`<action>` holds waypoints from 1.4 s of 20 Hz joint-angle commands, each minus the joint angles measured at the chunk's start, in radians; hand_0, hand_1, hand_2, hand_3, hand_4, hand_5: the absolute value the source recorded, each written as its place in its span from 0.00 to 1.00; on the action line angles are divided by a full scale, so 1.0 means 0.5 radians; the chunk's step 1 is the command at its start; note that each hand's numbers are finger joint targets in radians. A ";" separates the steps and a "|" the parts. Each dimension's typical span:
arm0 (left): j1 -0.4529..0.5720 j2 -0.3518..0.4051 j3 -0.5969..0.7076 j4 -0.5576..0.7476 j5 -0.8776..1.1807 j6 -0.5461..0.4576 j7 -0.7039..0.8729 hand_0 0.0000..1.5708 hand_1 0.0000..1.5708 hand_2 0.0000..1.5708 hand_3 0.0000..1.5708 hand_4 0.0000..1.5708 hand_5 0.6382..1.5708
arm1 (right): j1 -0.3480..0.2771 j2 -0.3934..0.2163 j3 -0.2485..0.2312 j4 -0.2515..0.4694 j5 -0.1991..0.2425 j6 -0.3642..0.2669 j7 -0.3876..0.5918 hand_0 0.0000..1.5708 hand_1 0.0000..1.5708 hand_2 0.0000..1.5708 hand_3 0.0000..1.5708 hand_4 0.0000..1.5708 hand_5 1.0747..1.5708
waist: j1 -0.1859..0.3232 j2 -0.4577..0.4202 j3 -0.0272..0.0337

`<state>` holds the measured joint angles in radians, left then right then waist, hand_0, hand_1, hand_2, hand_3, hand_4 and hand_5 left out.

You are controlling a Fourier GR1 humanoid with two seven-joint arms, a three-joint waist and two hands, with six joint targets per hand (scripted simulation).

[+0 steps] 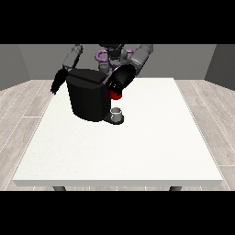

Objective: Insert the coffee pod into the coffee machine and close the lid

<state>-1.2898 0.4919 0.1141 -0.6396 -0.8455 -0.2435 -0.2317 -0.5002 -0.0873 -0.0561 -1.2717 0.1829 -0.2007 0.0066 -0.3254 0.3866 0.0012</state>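
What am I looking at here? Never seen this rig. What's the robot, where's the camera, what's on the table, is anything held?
This is one view, from a camera across the table facing a humanoid robot, which appears small at the top. Its two arms end in black hands. On the large white table stands a black boxy coffee machine. A small grey cup-shaped thing sits on the machine's base at its front; I cannot tell whether it is the coffee pod. The hand at the view's right is at the machine's top corner, just above a red thing at the machine. The hand at the view's left hangs beside the machine. Whether the hand at the view's right holds anything cannot be made out; the other hand holds nothing.
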 commanded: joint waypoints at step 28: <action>0.328 -0.190 -0.055 0.080 -0.080 0.022 0.001 0.00 0.00 0.00 0.00 0.00 1.00 | 0.305 0.064 0.011 0.110 -0.018 0.009 0.023 0.00 0.00 0.00 0.00 0.00 1.00 | 0.238 -0.482 -0.002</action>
<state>-1.1943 0.4554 0.0851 -0.6061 -0.9048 -0.2152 -0.2505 -0.3899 -0.0633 -0.0518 -1.2273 0.1815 -0.2016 -0.0004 -0.2460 0.2274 0.0010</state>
